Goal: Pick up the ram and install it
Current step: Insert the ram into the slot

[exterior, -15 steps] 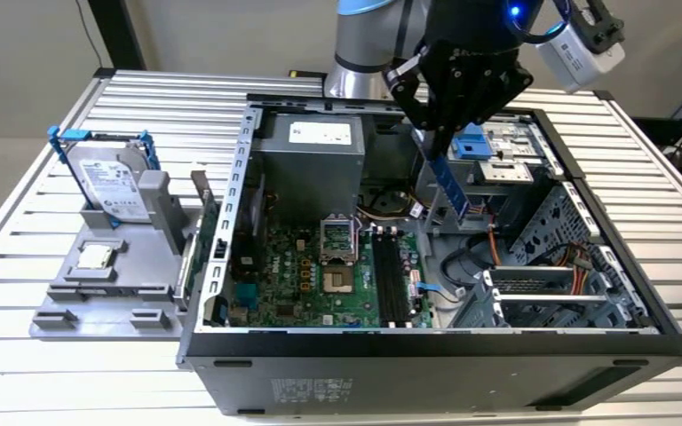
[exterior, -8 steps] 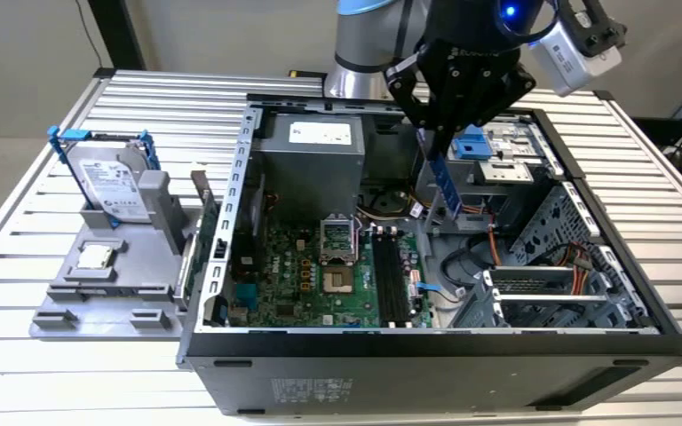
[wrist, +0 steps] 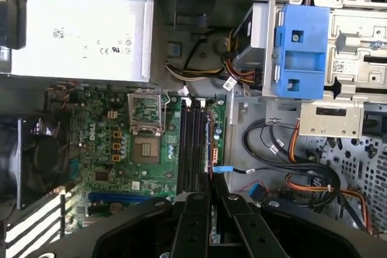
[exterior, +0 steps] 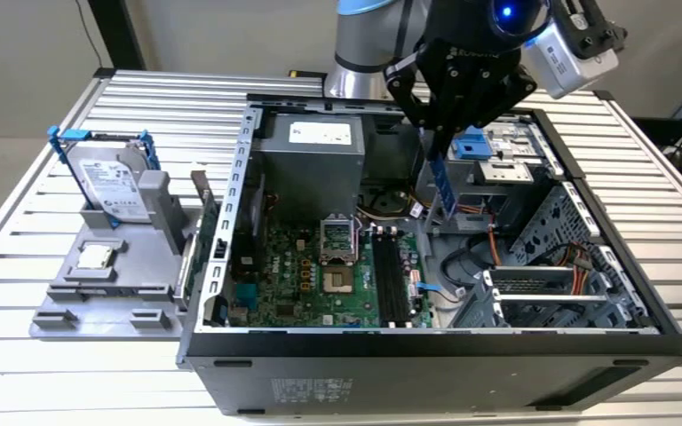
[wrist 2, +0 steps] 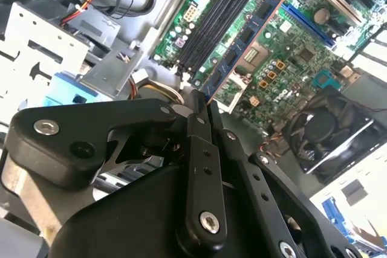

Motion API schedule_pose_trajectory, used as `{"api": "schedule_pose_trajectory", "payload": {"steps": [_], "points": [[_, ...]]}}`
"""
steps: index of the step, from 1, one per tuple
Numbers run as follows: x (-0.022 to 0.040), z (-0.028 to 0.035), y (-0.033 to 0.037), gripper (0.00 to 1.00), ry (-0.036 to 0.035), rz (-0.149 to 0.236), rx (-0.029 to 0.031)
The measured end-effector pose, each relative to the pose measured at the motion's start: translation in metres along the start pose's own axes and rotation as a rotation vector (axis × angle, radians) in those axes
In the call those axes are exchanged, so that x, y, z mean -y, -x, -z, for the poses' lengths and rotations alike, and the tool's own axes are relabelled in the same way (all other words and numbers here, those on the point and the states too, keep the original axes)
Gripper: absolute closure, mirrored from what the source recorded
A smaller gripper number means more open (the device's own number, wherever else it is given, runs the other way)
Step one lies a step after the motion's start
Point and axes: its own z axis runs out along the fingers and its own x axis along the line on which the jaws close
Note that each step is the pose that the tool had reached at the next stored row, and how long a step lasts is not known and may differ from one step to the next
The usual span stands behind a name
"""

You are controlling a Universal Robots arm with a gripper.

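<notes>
The ram (exterior: pixel 442 186) is gripped on its upper end by the jaws of the gripper (exterior: pixel 439 140). It is hung above the motherboard (exterior: pixel 305 275), apart from the memory slots (exterior: pixel 391 280).

Exterior view overlooks the case (exterior: pixel 436 355); both wrist views share its motherboard (wrist: pixel 109 155) (wrist 2: pixel 290 58).

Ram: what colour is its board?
Blue with black chips; the ram shows best in the second wrist view.
</notes>
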Motion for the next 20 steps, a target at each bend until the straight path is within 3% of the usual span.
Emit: {"api": "schedule_pose_trajectory", "payload": {"steps": [8,20], "points": [[0.0,-0.0003,0.0,1.0,-0.0001,-0.014,0.0005],[0.0003,-0.0085,0.0018,1.0,-0.0003,-0.016,0.0005]]}}
